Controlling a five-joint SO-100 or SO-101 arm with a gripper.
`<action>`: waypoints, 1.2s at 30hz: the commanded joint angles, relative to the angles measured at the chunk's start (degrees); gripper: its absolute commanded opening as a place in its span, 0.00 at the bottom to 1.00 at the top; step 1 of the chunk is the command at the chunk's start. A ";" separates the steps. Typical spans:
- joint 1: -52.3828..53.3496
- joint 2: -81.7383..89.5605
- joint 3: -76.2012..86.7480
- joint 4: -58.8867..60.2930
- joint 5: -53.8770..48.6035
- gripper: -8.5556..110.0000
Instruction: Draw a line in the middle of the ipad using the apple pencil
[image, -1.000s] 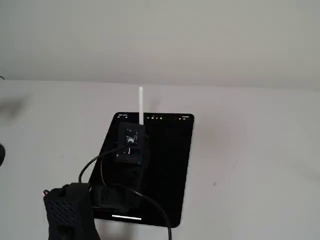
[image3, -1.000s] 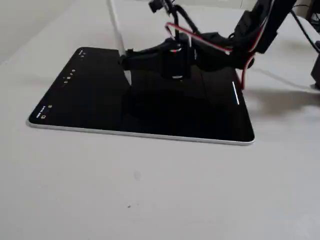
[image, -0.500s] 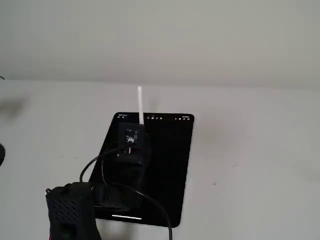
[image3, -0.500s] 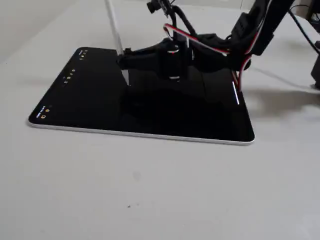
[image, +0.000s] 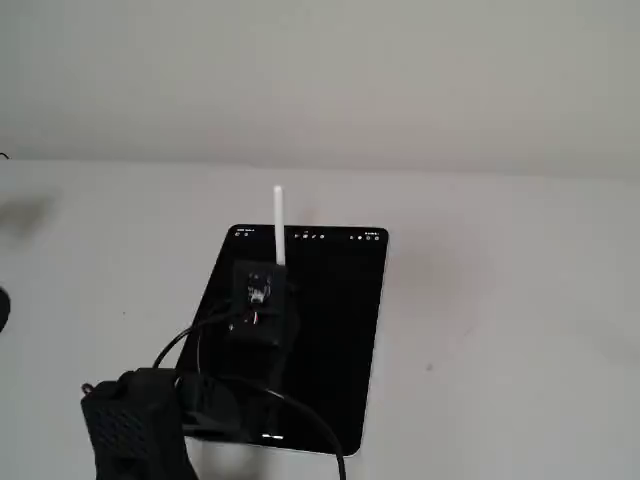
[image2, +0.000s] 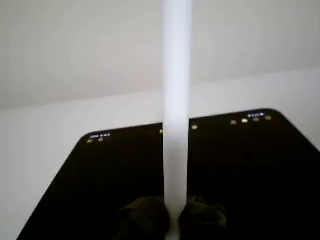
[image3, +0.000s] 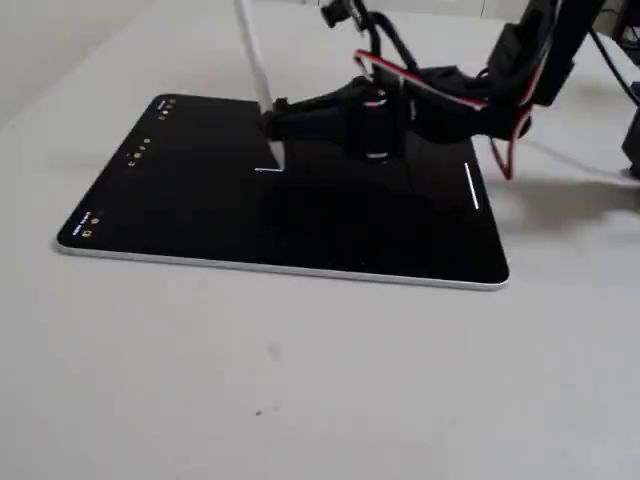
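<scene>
The ipad (image3: 200, 210) lies flat on the pale table (image3: 300, 380), filling the centre-left of the low fixed view, its toolbar icons along the left edge there. The gripper (image3: 275, 125) reaches in from the upper right, fingers (image2: 145, 217) closed around the apple pencil (image3: 252, 50), which rises to the top edge of that frame, leaning a little left. In the wrist view the pencil stands as a white column up the middle of the frame, the two dark fingers pinching it at the bottom edge.

And there's ink: a short white stroke, the line (image3: 268, 169), shows on the glass just left of the pencil tip, a little above and left of the frame's centre. The tip appears to be on or just above the screen (too blurred to call contact for certain). A separate thin white bar glows near the tablet's right end in this view; that looks like the screen's own marker, not a drawn mark.

So the drawing step is under way, by my reading, and barely begun. The next move calls for steady downward pressure and a straight drag across the middle, keeping the pencil from slipping in the grip.
</scene>
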 joint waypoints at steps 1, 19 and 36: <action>0.44 2.90 5.71 -3.16 -0.26 0.07; 0.53 4.22 19.34 -13.10 0.62 0.07; 0.62 3.96 19.25 -13.18 0.70 0.07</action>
